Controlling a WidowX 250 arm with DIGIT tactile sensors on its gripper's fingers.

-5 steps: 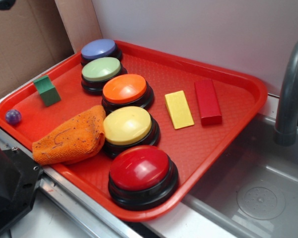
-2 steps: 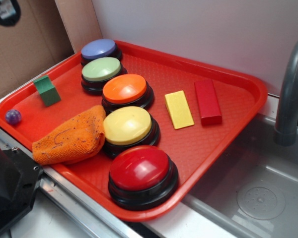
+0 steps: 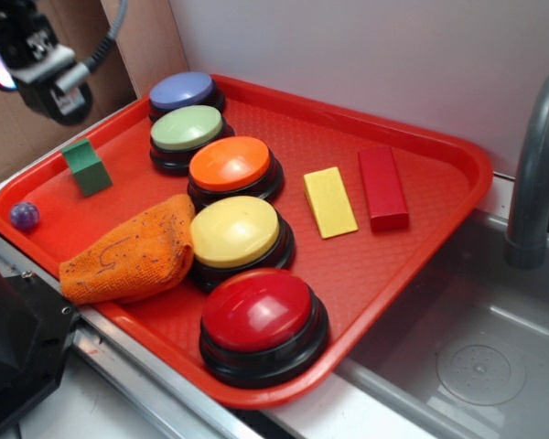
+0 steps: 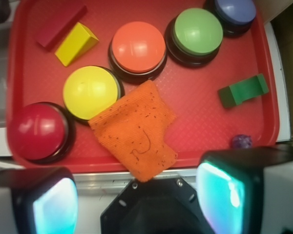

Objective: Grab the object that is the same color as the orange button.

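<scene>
Claw (image 4: 136,204) open wide, empty, high above tray edge; orange rag (image 4: 136,134) below, untouched.

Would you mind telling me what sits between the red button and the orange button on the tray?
The yellow button sits between the red button and the orange button; the exterior view shows them in a row, and the wrist view confirms it.

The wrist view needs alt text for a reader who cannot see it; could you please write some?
An orange rag lies on a red tray against the yellow button, just below the orange button. Red, green and blue buttons and small blocks surround them; the open claw frames the bottom edge.
</scene>
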